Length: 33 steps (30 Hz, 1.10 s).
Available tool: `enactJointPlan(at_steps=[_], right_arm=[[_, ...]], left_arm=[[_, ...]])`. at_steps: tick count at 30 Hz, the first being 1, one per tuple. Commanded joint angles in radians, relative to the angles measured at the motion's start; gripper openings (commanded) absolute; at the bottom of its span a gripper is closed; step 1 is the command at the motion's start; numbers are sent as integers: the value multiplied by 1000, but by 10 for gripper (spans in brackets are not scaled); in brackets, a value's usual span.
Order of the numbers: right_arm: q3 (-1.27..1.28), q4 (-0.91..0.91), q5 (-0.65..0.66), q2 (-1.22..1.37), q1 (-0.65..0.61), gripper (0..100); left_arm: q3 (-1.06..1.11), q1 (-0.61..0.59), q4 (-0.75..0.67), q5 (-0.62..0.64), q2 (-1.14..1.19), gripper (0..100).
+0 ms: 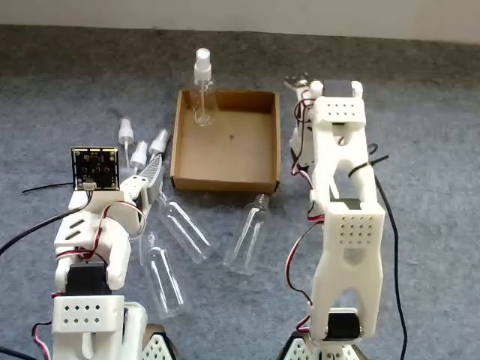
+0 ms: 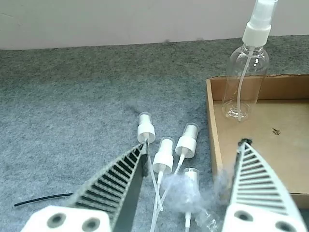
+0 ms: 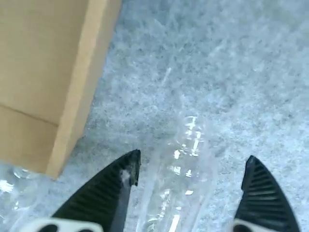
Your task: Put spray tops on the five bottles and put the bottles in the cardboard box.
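Left arm [image 1: 97, 240] is folded up low and close to its base, with the left gripper [image 2: 193, 145] spread wide. Right arm [image 1: 341, 187] is stretched way forward, and the right gripper [image 3: 192, 158] is wide open too, aimed downward.

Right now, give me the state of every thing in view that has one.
box, open, one bottle inside.
capped bottle, upright in the box.
bare bottles, lying on the carpet, uncapped.
tops, loose on the carpet beside the box.
left gripper, open, near the tops.
right gripper, open over a lying bottle.
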Motion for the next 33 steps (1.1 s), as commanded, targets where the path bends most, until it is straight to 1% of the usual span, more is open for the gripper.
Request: enactJointPlan(at_steps=[1,6,14,20,26,28,31,33], right_arm=[[-1,15,11,19,8,293],[-10,16,9,90,28,293],[-16,16,9,91,30,293],[-120,24,6,91,27,293],[-130,24,6,93,31,292],[-136,25,6,91,31,270],[-136,25,6,93,31,203],[-134,25,6,94,31,175]], left_arm=[[-5,-13,-14,0,4,262],[-5,-13,-12,0,4,262],[-5,-13,-15,0,4,262],[-5,-13,-15,0,4,262],[-5,-13,-15,-2,4,262],[-5,-13,-17,-2,4,262],[-5,-13,-17,-2,4,262],[-5,-13,-17,-2,4,262]])
